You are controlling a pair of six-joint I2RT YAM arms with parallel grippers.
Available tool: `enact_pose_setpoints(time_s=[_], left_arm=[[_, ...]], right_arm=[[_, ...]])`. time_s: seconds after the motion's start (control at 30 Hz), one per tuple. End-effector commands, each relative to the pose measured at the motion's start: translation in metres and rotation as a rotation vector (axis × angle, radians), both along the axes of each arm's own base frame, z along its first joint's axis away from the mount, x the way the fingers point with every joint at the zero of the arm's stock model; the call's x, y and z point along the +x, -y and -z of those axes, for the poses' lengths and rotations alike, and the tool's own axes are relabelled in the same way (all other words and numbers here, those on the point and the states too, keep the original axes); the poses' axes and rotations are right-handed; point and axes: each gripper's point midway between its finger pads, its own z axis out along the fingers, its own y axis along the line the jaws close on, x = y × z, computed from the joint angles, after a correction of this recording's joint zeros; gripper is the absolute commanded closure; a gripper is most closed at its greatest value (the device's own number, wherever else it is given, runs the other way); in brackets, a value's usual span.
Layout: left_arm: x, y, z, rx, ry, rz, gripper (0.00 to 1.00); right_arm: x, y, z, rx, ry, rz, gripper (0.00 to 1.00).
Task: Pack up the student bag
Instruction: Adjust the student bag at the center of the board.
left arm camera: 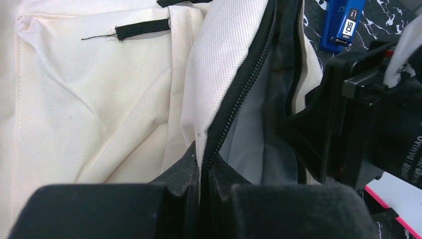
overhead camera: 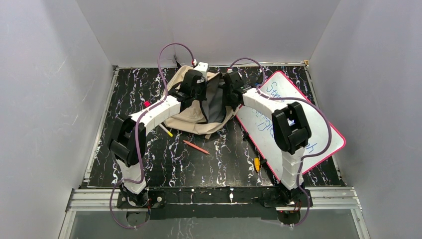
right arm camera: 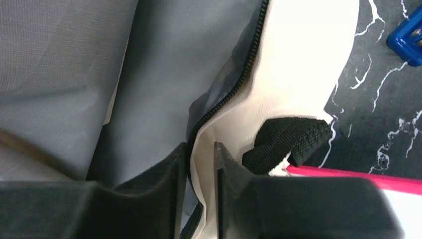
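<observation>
From where I stood, the student bag (overhead camera: pixel 191 117) lay slumped at the far middle of the table (overhead camera: pixel 149 164), toward twelve o'clock from the arm bases. Its mouth gaped and showed the grey lining (right arm camera: pixel 164 59).

The left gripper (left arm camera: pixel 204 174) was clamped tight on the bag's left lip, right at the black zipper (left arm camera: pixel 239 84). The right gripper (right arm camera: pixel 201 164) had its jaws narrowly on either side of the opposite rim, with cream cloth between them. It looked like a pinch.

To my eye this was the opening step: both arms taking hold of the mouth, nothing packed yet. The whiteboard (overhead camera: pixel 328 142) lay at the bag's three o'clock. A red pencil (overhead camera: pixel 195 147) and a yellow marker (overhead camera: pixel 166 131) waited loose near six o'clock.

Next, I reckoned, the rims needed drawing apart. Then one arm would have to let go and fetch something without the floppy mouth falling shut.
</observation>
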Motion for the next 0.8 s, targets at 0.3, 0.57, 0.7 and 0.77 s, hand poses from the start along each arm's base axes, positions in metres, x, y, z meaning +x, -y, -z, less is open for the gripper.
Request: enact_pose_setpoints(time_s=[0.3, 0.57, 0.7, 0.77], left_arm=[[-0.011, 0.028, -0.019, -0.115, -0.022, 0.136, 1.00], [-0.017, 0.061, -0.010, -0.163, -0.073, 0.236, 1.00], [-0.023, 0.079, 0.000, -0.173, -0.103, 0.269, 1.00], [-0.025, 0.089, 0.004, -0.189, -0.122, 0.286, 1.00]], right_arm=[[-0.003, 0.030, -0.091, 0.052, 0.210, 0.100, 1.00], [-0.009, 0.039, -0.124, 0.064, 0.253, 0.088, 1.00], [-0.008, 0.038, -0.127, 0.071, 0.253, 0.076, 1.00], [-0.008, 0.037, -0.128, 0.080, 0.255, 0.071, 1.00]])
